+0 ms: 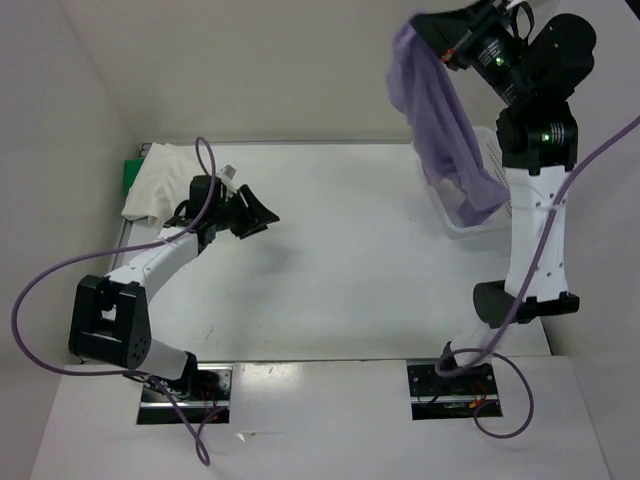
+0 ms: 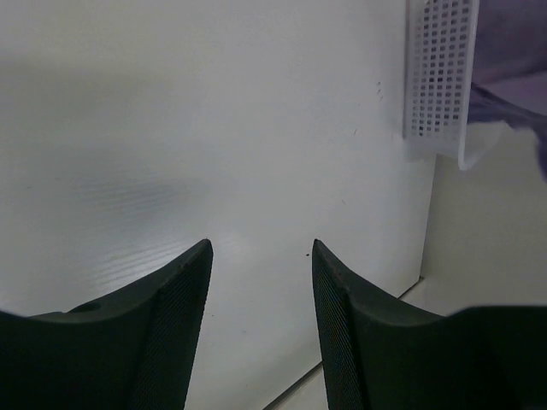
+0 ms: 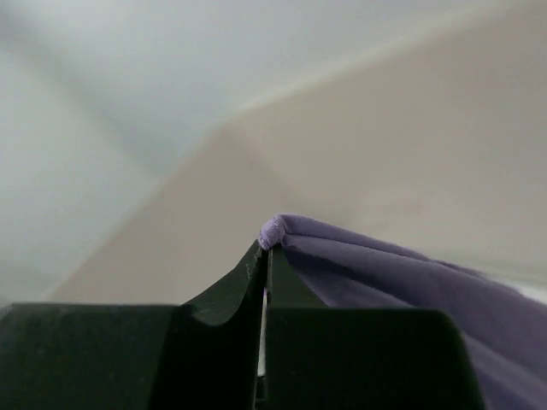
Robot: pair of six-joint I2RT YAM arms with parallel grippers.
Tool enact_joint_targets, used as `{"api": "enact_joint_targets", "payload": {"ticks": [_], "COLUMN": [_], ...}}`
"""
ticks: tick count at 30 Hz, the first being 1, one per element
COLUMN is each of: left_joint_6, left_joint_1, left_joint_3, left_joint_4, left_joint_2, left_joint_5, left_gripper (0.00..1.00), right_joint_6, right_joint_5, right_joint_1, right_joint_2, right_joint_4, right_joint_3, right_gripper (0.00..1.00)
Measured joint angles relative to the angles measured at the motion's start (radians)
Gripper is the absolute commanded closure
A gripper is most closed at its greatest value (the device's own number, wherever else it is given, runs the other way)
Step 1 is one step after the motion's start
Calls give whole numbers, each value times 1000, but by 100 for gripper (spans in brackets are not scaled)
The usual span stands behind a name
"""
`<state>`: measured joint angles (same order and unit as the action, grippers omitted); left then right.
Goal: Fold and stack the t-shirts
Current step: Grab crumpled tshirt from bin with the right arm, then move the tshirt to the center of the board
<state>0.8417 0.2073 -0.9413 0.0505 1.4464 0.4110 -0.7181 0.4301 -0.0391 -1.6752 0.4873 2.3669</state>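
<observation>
The right gripper (image 3: 266, 249), jaws fully closed, is pinching a hem of the soft pale lavender cloth t-shirt (image 1: 440, 110). The shirt is hanging high at the far right, its tail trailing in the white plastic mesh basket (image 1: 452, 226). The arm should be rising until the tail clears the rim before swinging left. The left gripper (image 1: 258, 214) is hovering half-open and empty.

You had the left arm (image 1: 150, 262) lying low at the left of the frame, elbow bent. Its left gripper (image 1: 252, 214) pointed right with the jaws parted. Your right arm (image 1: 535, 230) stood tall at the right. Its right gripper (image 1: 447, 40) sat at the upper edge, jaws pressed together.
</observation>
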Motion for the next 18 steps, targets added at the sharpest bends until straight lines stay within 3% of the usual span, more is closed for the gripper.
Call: {"api": "enact_joint_targets", "payload": {"ticks": [4, 9, 11, 15, 18], "left_joint_6": [34, 81, 103, 130, 132], "left_joint_1": [-83, -207, -262, -336, -342], "left_joint_3": [0, 15, 30, 57, 78], "left_joint_4": [4, 10, 17, 22, 24], "left_joint_2": [1, -22, -41, -63, -68], "left_joint_5": [-3, -6, -5, -6, -6], "left_gripper": [42, 39, 36, 31, 28], "right_joint_6": [-90, -150, -137, -132, -105], "right_joint_5": [181, 272, 293, 313, 278], "right_joint_1": [-189, -147, -133, -50, 12], "right_joint_2": [20, 91, 114, 134, -13], "right_joint_4": [-160, -304, -358, -465, -466], "right_joint_3": [209, 143, -4, -488, -764], "right_gripper": [100, 100, 100, 100, 100]}}
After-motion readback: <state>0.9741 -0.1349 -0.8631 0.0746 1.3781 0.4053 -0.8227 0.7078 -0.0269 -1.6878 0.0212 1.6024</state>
